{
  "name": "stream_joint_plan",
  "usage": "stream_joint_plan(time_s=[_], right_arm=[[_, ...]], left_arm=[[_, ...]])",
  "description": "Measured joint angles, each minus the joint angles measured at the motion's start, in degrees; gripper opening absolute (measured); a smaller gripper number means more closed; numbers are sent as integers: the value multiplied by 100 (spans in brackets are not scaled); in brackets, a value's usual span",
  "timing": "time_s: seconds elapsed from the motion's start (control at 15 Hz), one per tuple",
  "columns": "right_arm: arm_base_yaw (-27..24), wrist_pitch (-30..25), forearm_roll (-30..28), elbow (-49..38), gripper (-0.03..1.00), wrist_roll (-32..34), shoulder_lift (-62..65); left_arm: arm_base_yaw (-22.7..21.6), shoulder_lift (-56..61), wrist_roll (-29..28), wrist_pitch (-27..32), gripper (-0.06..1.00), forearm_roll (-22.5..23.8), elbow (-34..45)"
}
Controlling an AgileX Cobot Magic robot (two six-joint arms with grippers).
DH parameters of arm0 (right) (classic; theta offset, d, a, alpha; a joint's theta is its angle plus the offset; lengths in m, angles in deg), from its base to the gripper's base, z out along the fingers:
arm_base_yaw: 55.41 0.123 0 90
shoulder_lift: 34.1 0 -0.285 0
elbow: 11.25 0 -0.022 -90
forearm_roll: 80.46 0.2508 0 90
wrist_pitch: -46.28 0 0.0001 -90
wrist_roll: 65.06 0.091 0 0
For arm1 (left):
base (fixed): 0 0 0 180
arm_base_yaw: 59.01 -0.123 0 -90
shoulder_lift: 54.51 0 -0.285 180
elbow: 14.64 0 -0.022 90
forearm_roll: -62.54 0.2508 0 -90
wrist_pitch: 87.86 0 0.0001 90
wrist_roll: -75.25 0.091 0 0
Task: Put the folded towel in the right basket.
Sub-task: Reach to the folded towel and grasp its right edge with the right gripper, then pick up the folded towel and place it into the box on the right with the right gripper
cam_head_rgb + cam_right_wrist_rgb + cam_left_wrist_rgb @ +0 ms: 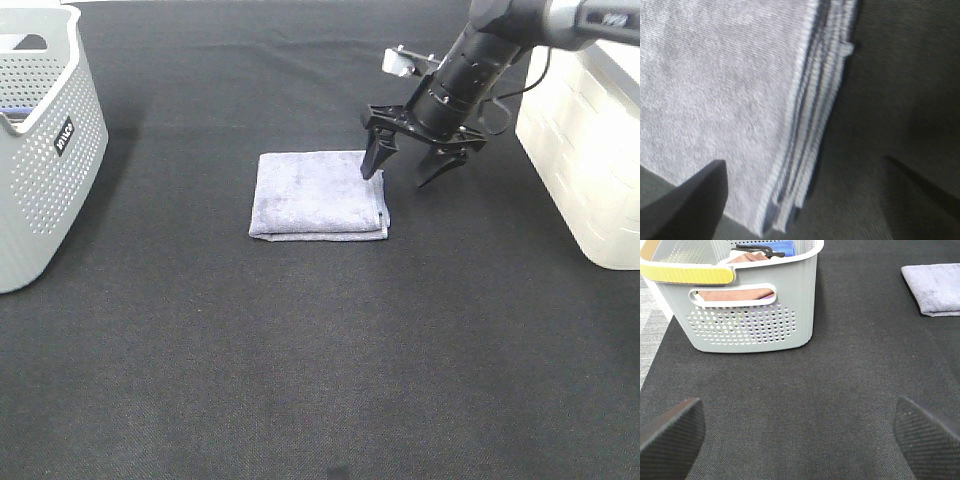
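**Straddling towel edge, no grasp yet**

Status: early, nothing moved so far.

- The folded towel (318,195) lies flat mid-bench, a bit toward the far edge. It is well apart from both baskets.
- The right gripper (397,178) hangs over the towel's far right corner with its claw spread wide. One finger is above the cloth and the other is above bare mat (320,350) just off the towel's right side.
- The right wrist view puts the stacked fold edges between the two fingers. Nothing is pinched. Cannot tell whether the tips touch cloth or mat.
- The right basket (585,170) sits at the bench's right edge, near the gripper. Its inside isn't visible from here.
- The left gripper (800,440) is also spread apart and holds nothing. It is over the mat near the left edge, facing the left basket (755,315), which already has some cloths in it. It looks to have no part in this job.

Left to do, as I read it:
- drop onto the layered edge
- clamp all the layers, not just the top ones
- lift
- carry toward the right edge
- release inside the right basket

Main risk: a partial pinch, so the towel unfolds on the lift.
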Motion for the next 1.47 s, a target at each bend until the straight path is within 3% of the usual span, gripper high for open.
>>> stream_joint_plan(time_s=[0.2,0.67,0.8,0.87,1.07,1.13,1.47], right_arm=[[-63,-453,298,670,77,-6,-498],[-201,-539,1169,991,74,-338,-991],[-132,-533,1341,991,65,-464,-1049],[-103,-516,1335,991,56,-464,-1060],[-86,-476,1209,991,12,-464,-1129],[-86,-476,1186,991,7,-464,-1123],[-86,-590,968,991,7,-619,-716]], left_arm=[[0,0,0,0,97,0,0],[0,0,0,0,97,0,0],[0,0,0,0,97,0,0],[0,0,0,0,97,0,0],[0,0,0,0,97,0,0],[0,0,0,0,97,0,0],[0,0,0,0,97,0,0]])
